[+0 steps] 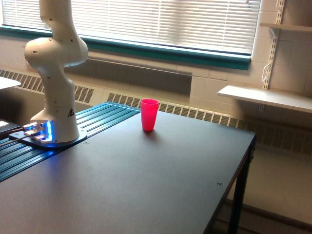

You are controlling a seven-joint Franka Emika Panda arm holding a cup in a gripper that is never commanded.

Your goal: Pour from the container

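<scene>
Pink cup (149,114) upright on dark table (161,180); end effector out of frame, state unknown.

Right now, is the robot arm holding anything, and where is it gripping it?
Cannot tell: the gripper is out of the picture. Only the arm's base and lower links show, and the pink cup stands alone on the table.

A lab-like room: robot arm (56,73) bolted to dark table (161,180), blinds (170,22), wall shelves (265,97).
</scene>
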